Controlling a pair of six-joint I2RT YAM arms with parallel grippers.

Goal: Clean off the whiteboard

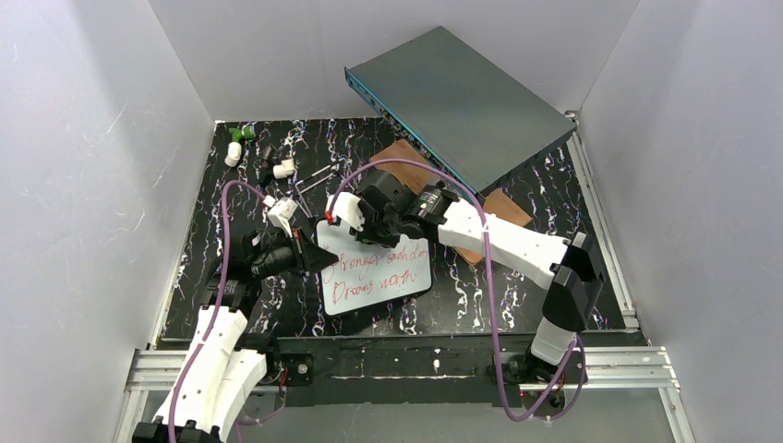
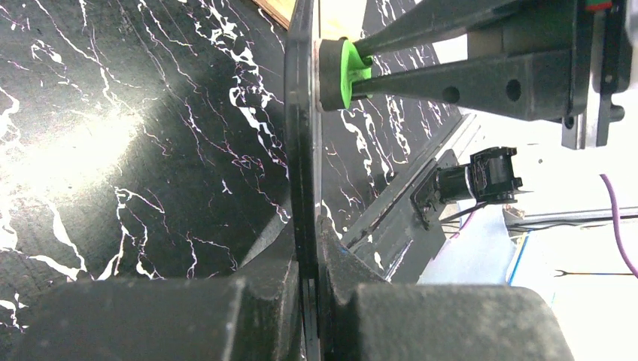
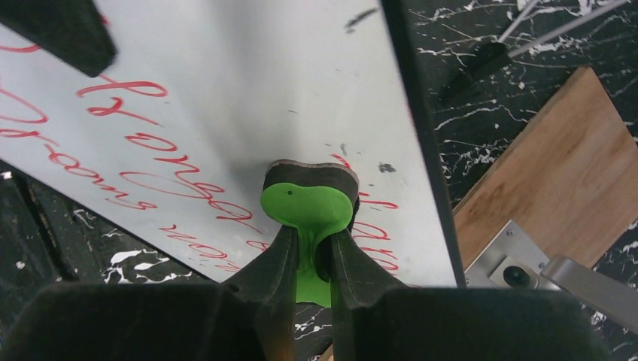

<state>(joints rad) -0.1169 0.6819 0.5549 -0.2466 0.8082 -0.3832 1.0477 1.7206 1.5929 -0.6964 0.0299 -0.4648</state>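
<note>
Whiteboard (image 1: 379,272) at centre of table (image 1: 517,295), long side running roughly 9 to 3 o'clock in the top view. Two lines of red writing (image 1: 374,277) cover most of its face and read intact. Dark shadow under the near edge; the board looks raised off the table there, but I cannot tell how far.

Left end effector (image 1: 317,258): closed on the whiteboard's 9 o'clock edge. Left wrist view shows the board (image 2: 303,150) edge-on, its thin rim pinched between both fingers (image 2: 263,278).

Right end effector (image 1: 343,221): over the board's 12 o'clock edge, clamped on the stem of a green eraser (image 3: 308,199). Dark felt pad of the eraser sits flat against the white face (image 3: 226,75), close to the black rim and just beside the end of one red line. Left wrist view confirms pad-to-board contact (image 2: 331,73).

Grey box (image 1: 462,101) at 1 o'clock, tilted, far end toward the back wall, near end over a wooden plank (image 1: 503,208). Plank lies at 2 o'clock from the board, partly under the right arm. Small white and green bits (image 1: 238,143) at the table's 11 o'clock corner, well apart from the board.
</note>
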